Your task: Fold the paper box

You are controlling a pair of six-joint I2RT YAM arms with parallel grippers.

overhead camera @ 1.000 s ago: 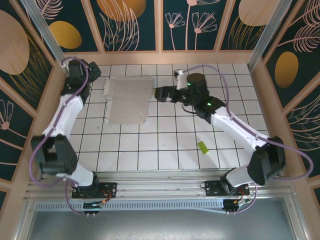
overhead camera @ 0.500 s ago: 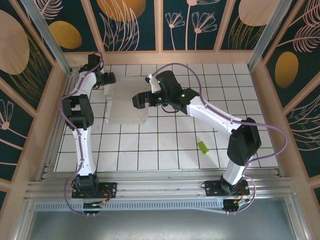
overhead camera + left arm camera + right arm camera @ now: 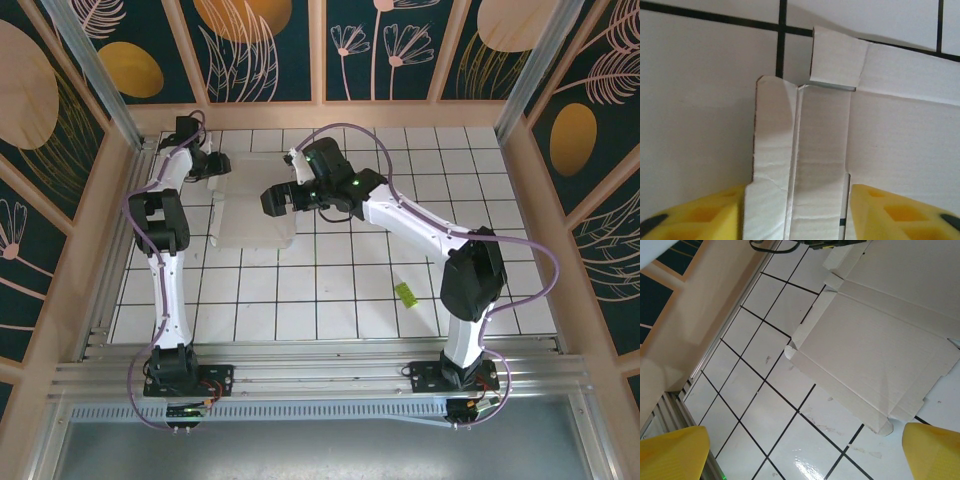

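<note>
The paper box (image 3: 250,205) lies flat, white face up, at the back left of the tiled table. My left gripper (image 3: 213,166) is at its far left corner. In the left wrist view the gripper (image 3: 797,220) is open, with its yellow fingers (image 3: 700,220) on either side of a narrow creased side flap (image 3: 800,150) of the box (image 3: 900,135). My right gripper (image 3: 272,199) hovers over the sheet's right part. It is wide open (image 3: 805,455) with bare tile between its fingertips, and the box (image 3: 880,340) lies beyond them.
A small lime-green strip (image 3: 405,293) lies on the tiles at the right front. The wooden side wall (image 3: 110,200) runs close along the left arm. The back wall (image 3: 320,112) is just behind the box.
The left arm has stretched out to the box's far left corner. The right gripper has swung left from beside the sheet to over it. The sheet lies as flat as before.
</note>
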